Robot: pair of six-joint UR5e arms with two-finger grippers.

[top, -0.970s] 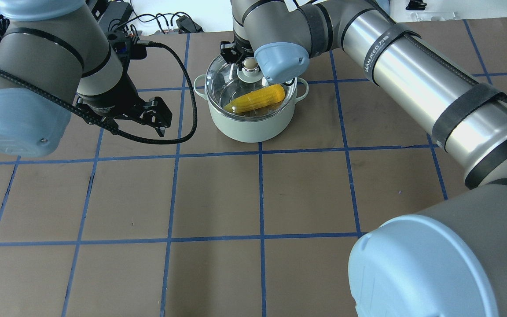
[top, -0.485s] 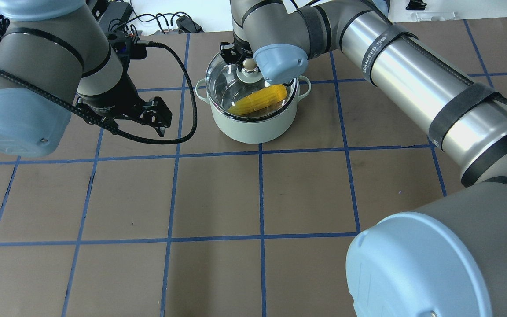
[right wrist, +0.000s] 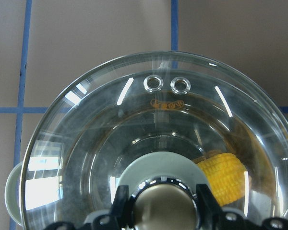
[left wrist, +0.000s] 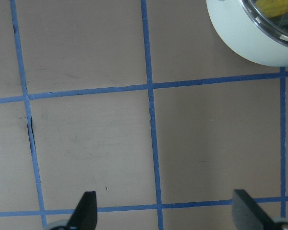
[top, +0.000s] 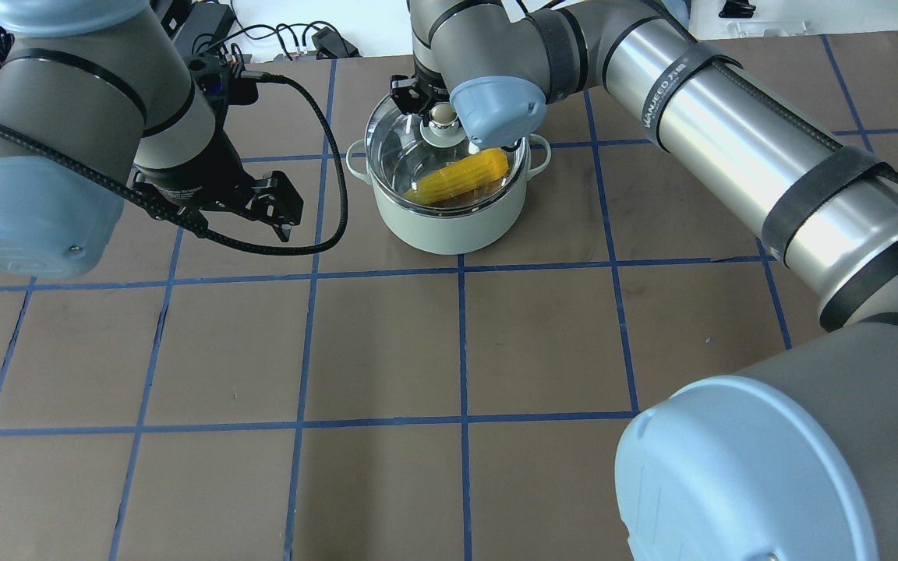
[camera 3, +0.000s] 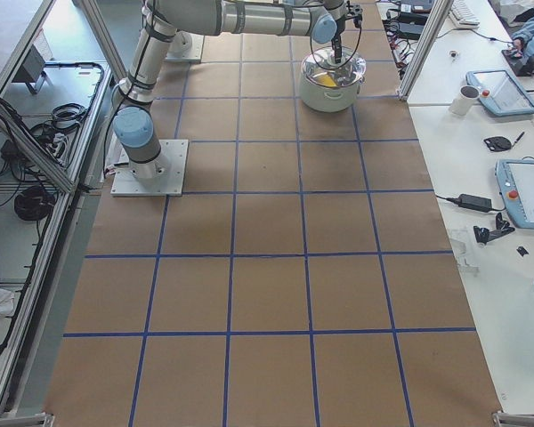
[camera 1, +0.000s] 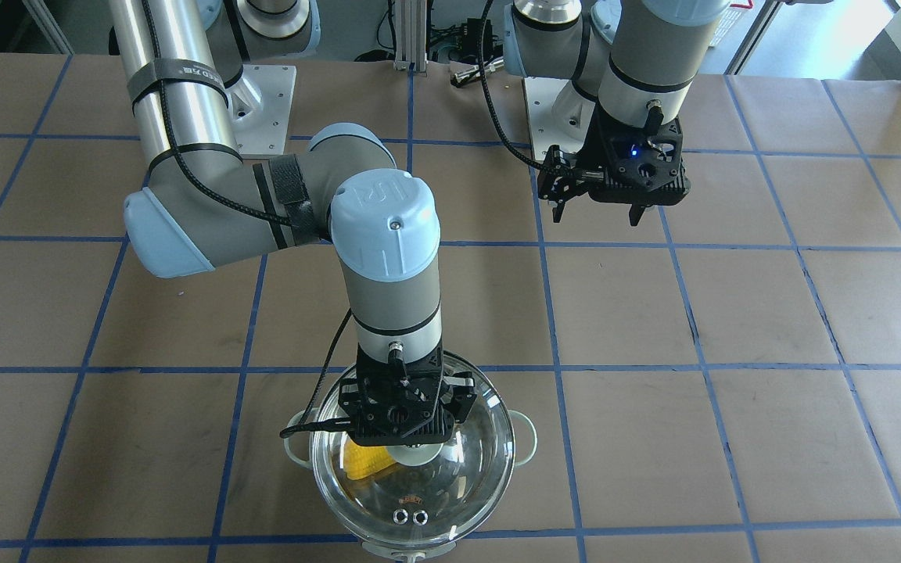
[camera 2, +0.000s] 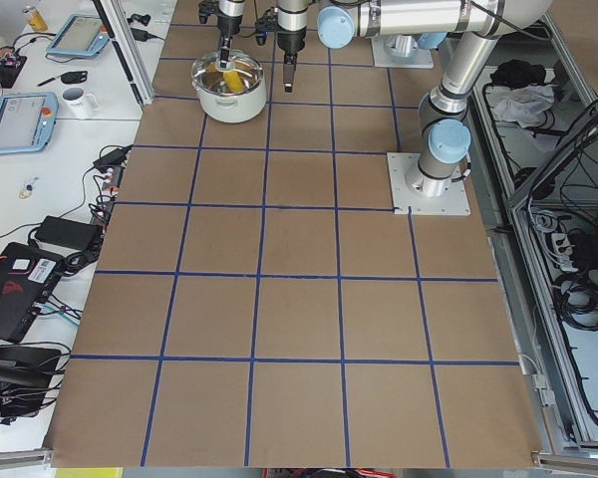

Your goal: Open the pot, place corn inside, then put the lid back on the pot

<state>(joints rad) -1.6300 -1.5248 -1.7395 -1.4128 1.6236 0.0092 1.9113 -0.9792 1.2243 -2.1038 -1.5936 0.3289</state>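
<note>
The mint-green pot [top: 449, 222] stands at the table's far middle. The yellow corn [top: 461, 177] lies inside it, seen through the glass. The clear lid [top: 402, 152] covers the pot's mouth, level with the rim; I cannot tell if it rests fully. My right gripper [top: 440, 117] is shut on the lid's beige knob [right wrist: 163, 203] from above. In the front view the lid [camera 1: 450, 485] hides most of the pot. My left gripper [top: 281, 210] is open and empty, hovering over bare table to the left of the pot; its wrist view shows the pot's side [left wrist: 245, 38].
Brown paper with blue tape squares covers the table [top: 387, 351]. Cables and power bricks [top: 293, 39] lie beyond the far edge. A side bench holds tablets and a mug [camera 2: 77, 100].
The right gripper has hardly moved the lid, and it still lines up with the pot's rim. The left arm has not moved.
</note>
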